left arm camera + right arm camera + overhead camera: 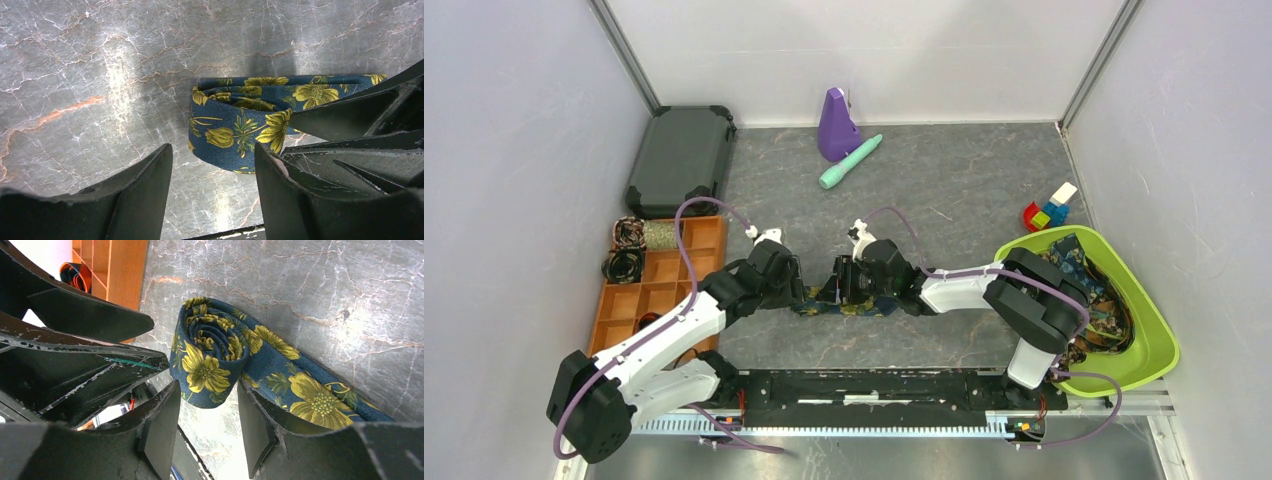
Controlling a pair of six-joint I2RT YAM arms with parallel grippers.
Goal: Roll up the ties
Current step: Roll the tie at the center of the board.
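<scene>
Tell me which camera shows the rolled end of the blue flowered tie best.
The right wrist view: it looks straight into the tie's coil, so the spiral layers show. The left wrist view shows it mostly from the side. The top view shows only a small, far-off strip.

Tie (849,306) lies near-centre on table (964,190). Tray (674,290) stands at left, with coils (624,265) in its far-left compartments and case (682,160) behind it. Bowl (1149,355) at near right holds more ties (1074,255). Blocks (1049,210) sit just beyond it. Pen (850,162) lies far-centre.
</scene>
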